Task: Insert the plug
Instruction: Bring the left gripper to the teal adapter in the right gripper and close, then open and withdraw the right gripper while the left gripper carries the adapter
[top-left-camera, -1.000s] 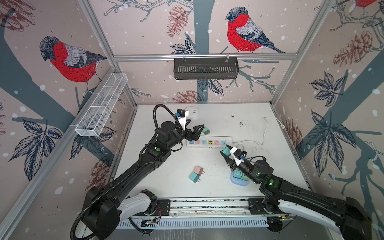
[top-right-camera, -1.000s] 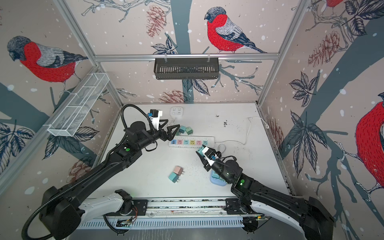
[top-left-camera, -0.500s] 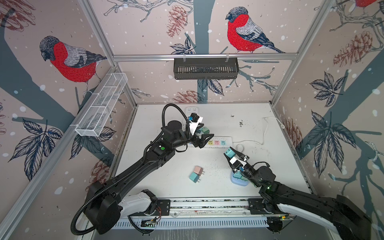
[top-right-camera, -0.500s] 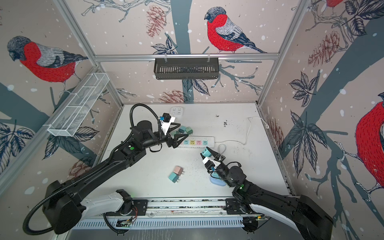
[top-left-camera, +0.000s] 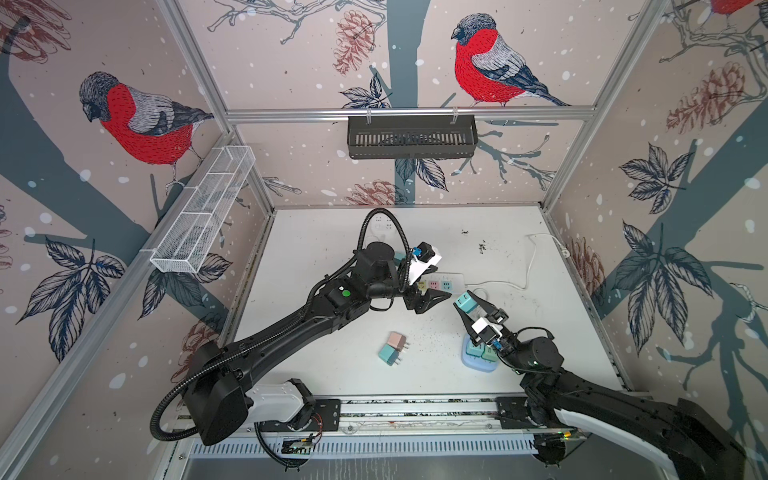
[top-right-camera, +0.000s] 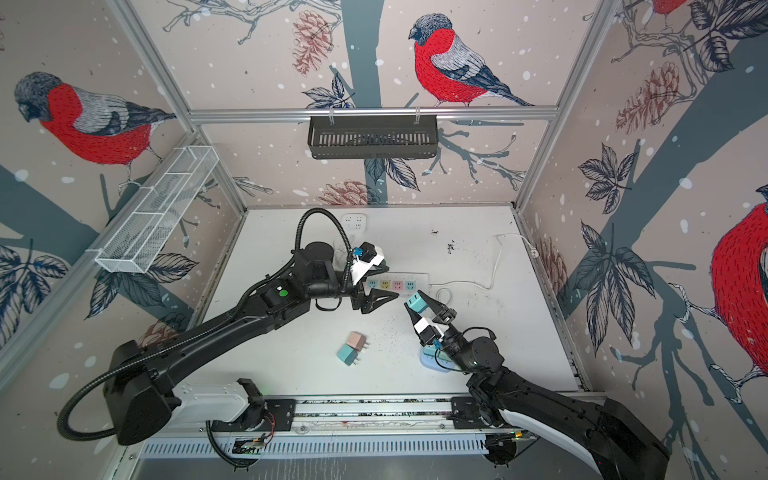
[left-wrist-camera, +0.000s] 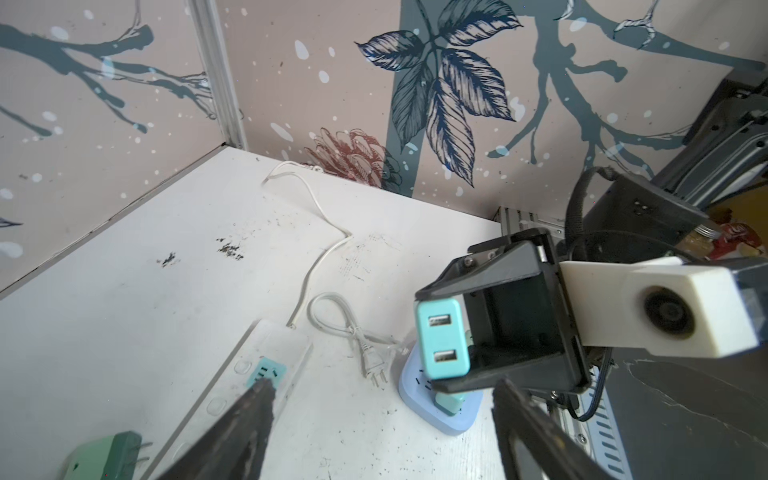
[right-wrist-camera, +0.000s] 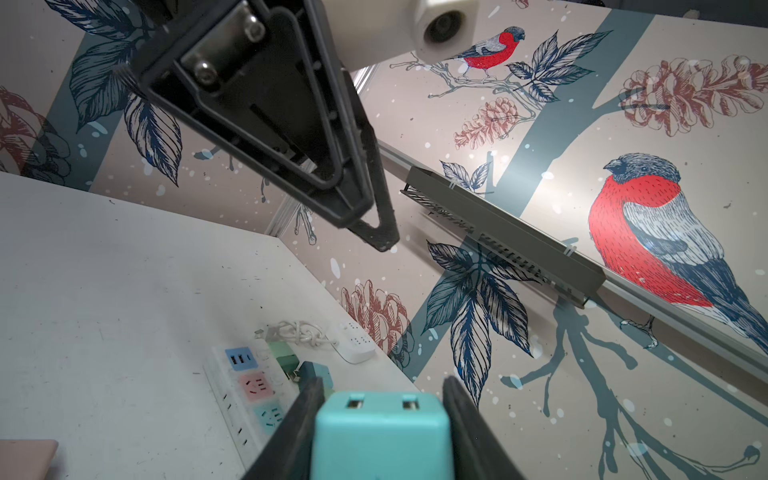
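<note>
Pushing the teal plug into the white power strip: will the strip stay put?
Likely to slide: the power strip lies loose on the smooth table, nothing visibly holding it. Flat and low, so tipping seems unlikely. Its thin cord lies slack, so little restraint.

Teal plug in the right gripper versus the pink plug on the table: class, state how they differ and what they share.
The teal plug is clamped in the shut jaws of the right gripper, off the table; the pink plug lies loose on it. The teal plug shows two USB ports; the pink plug shows its prongs. Both are small rounded blocks.
</note>
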